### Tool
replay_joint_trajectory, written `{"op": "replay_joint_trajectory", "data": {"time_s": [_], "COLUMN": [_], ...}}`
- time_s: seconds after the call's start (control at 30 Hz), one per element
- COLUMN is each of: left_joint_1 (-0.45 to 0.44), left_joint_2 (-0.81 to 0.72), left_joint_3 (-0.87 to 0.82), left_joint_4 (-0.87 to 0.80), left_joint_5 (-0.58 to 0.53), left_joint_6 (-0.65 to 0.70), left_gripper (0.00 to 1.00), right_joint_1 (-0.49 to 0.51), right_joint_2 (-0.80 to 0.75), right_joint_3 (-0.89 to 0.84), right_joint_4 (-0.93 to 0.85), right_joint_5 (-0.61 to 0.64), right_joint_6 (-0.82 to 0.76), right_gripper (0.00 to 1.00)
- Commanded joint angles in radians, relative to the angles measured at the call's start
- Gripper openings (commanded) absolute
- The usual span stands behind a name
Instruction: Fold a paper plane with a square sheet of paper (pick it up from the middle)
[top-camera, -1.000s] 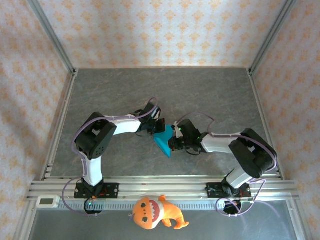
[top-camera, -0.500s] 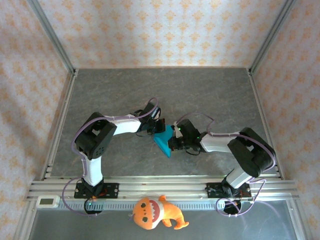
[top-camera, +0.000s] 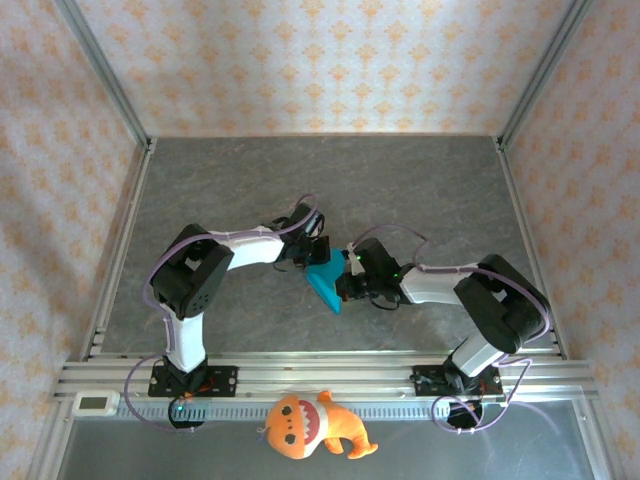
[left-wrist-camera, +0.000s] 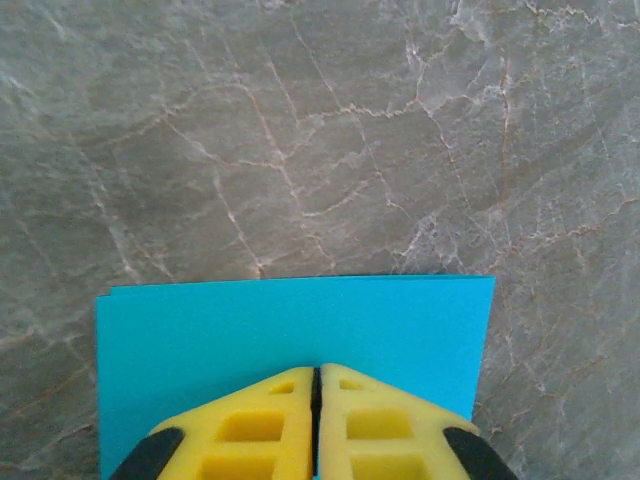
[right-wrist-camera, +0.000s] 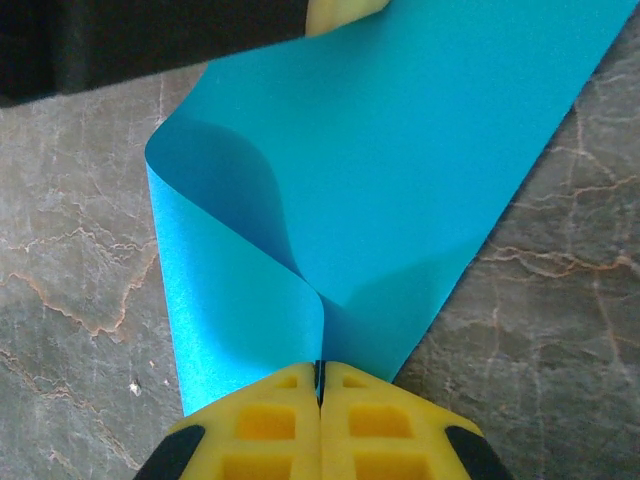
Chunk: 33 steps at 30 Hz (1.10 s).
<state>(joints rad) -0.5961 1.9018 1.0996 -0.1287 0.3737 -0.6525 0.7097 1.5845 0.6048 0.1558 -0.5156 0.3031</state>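
1. Mid-tabletop (top-camera: 400, 180), between both arms, we see the square sheet of paper (top-camera: 325, 283) pinched from two sides.
2. On the left hand (left-wrist-camera: 316, 372) the yellow fingers are together, clamped on one edge of the sheet. It looks doubled over, w/ two layers nearly flush.
3. On the right hand (right-wrist-camera: 320, 365) the fingers are together, clamped where the sheet curls into a soft loop.
4. Progress, as we judge it: early. Pickup is done and the half-fold is made, with a further fold begun. The sheet already tapers to a pointed nose.
5. Writing: none legible. The white gauge (top-camera: 97, 402) has a display too small to read, and the orange plush toy (top-camera: 310, 425) shows no label.
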Motion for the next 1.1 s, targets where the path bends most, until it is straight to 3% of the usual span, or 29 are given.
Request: {"op": "replay_joint_trajectory", "data": {"time_s": [0.0,0.23,0.4,0.57,0.73,1.07], "left_joint_1": [-0.005,-0.005,0.0,0.001,-0.014,-0.071], "left_joint_2": [-0.049,-0.191,-0.336,-0.457,-0.445,-0.336], "left_joint_3": [0.033,-0.101,-0.25,-0.442,-0.546,-0.519], "left_joint_4": [-0.052,0.044,0.148,0.381,0.581,0.596], "left_joint_5": [-0.061,-0.08,-0.047,0.069,0.167,0.162], "left_joint_6": [0.005,-0.09,-0.185,-0.354,-0.475,-0.497], "left_gripper": [0.15,0.19,0.09,0.02,0.0,0.0], "right_joint_1": [-0.005,-0.006,-0.006,-0.007,-0.009,-0.009], "right_joint_2": [0.027,0.039,0.042,0.04,0.038,0.038], "right_joint_3": [0.0,0.005,0.009,0.008,0.005,0.006], "right_joint_4": [-0.027,-0.01,-0.013,-0.007,-0.002,-0.015], "right_joint_5": [0.044,0.038,0.043,0.049,0.051,0.055], "right_joint_6": [-0.001,-0.003,-0.007,-0.003,0.002,0.001], "right_gripper": [0.0,0.0,0.0,0.0,0.0,0.0]}}
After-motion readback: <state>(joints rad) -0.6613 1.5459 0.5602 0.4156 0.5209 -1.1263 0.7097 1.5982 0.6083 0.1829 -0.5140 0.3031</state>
